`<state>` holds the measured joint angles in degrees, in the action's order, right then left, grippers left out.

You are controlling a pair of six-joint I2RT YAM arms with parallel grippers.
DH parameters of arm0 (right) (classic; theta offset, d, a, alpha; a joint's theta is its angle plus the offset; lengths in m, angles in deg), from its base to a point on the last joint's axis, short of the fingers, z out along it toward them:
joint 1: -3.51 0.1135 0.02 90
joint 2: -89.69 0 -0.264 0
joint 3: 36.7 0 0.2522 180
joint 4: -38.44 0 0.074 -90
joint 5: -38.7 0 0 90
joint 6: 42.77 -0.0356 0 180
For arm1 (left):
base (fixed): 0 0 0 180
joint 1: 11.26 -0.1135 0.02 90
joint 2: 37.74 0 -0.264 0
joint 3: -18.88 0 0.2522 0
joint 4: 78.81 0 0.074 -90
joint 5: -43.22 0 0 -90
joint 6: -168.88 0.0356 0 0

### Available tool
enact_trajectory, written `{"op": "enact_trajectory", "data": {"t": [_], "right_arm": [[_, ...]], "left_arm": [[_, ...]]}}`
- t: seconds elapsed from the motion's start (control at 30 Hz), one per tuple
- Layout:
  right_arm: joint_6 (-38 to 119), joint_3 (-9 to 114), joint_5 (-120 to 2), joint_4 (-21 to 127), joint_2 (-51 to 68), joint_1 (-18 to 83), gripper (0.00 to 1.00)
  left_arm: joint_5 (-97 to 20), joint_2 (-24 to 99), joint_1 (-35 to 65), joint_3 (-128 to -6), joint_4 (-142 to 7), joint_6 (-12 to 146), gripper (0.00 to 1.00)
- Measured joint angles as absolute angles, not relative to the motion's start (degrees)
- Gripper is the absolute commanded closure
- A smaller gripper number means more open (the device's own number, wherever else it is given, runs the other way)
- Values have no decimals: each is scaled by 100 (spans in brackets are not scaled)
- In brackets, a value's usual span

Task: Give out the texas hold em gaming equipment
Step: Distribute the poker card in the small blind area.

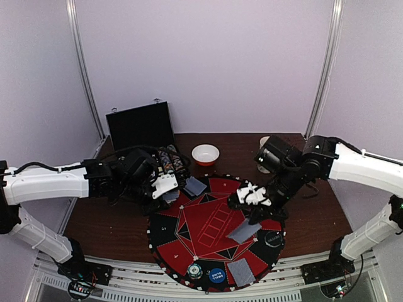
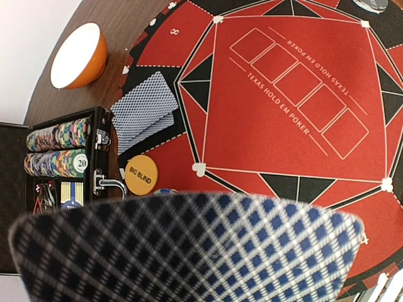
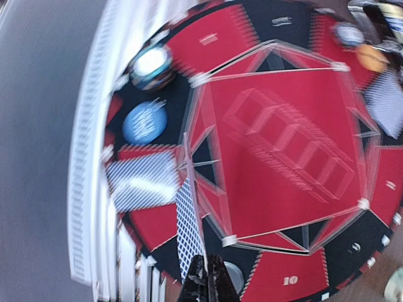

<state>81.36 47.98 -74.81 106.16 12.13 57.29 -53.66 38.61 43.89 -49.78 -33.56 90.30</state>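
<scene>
Pinching edge-on card [image 3: 187, 228] in right hand [image 3: 206, 270], left hand [image 1: 165, 185] gripping blurred card [image 2: 189, 251], fingers hidden

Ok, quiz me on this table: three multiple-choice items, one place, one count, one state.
1. The orange BIG BLIND disc lies: A in a bowl; B at the edge of the mat beside the case; C at the mat's centre.
2. Printed card outlines mid-mat: A three; B five; C seven.
3. The right tool is: A open; B shut on a card; C shut on a disc.
Answers: B, it sits by the open case; B, five boxes in a row; B, a card is pinched edge-on in it.
</scene>
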Motion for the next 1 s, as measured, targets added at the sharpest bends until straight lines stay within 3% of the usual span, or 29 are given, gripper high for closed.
{"op": "enact_trajectory", "data": {"t": [0.47, 1.0], "right_arm": [[9445, 5136, -6901, 12408, -358, 7530, 100], [9810, 5484, -6235, 12207, -1523, 7836, 100]], "left_arm": [[-5375, 3861, 4378, -4919, -3361, 9028, 55], [-5394, 3857, 4354, -4847, -3367, 9028, 55]]}}
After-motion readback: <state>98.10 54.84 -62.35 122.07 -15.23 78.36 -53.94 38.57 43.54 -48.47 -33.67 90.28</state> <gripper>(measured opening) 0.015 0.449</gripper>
